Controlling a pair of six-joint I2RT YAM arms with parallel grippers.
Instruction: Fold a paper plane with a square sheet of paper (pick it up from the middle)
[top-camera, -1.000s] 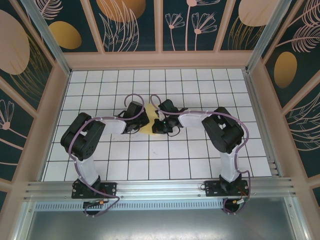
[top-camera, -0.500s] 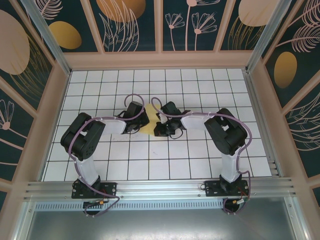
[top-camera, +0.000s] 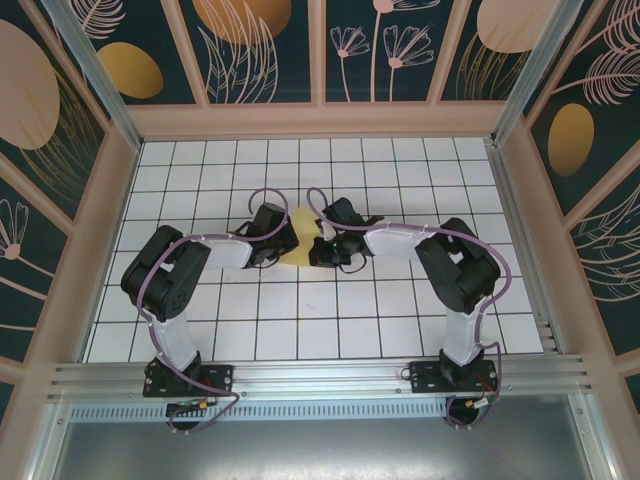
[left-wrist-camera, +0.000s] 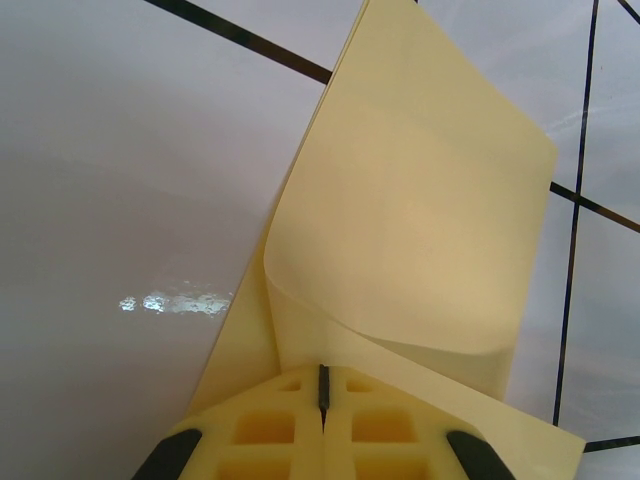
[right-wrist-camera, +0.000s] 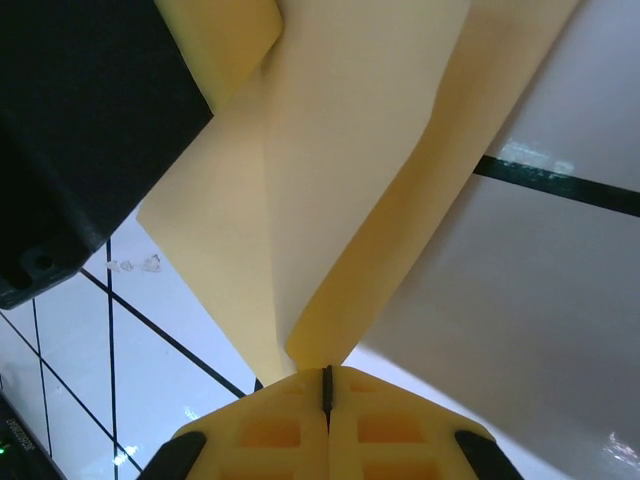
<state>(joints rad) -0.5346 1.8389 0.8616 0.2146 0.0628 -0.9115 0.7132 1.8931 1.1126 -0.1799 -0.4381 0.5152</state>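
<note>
1. Pinching from opposite sides, both arms are meeting over the middle of the white grid-tiled table (top-camera: 400, 310), with the thin, pale yellow square sheet of paper (top-camera: 301, 228) lying between them.

2. The left gripper (left-wrist-camera: 323, 388) is pressing its yellow padded jaws fully together. It is clamping one edge of the sheet (left-wrist-camera: 420, 230), which is curling up out of the pinch and bending back over itself in a soft roll, not a sharp crease.

3. The right gripper (right-wrist-camera: 327, 378) is likewise closing its jaws flat against each other on the sheet (right-wrist-camera: 340, 180), nipping a folded ridge. From there the paper is fanning upward past the black wrist housing (right-wrist-camera: 70, 150) of the other arm.

4. From above, the left gripper (top-camera: 281, 243) and the right gripper (top-camera: 321, 246) are sitting close together. The sheet is showing as a small yellow patch between them, partly resting on the tiles and partly being lifted.

5. Judging the step: this is looking like an early fold, with one part of the sheet being brought over another. No narrow, pointed paper plane is appearing yet, so most of the folding is probably remaining to be done.

6. Judging the next move: the loose curl is needing to be laid down with its edges aligned and then pressed into a crease. One claw should probably be anchoring the sheet meanwhile, since thin paper is liable to slide or spring back.
</note>
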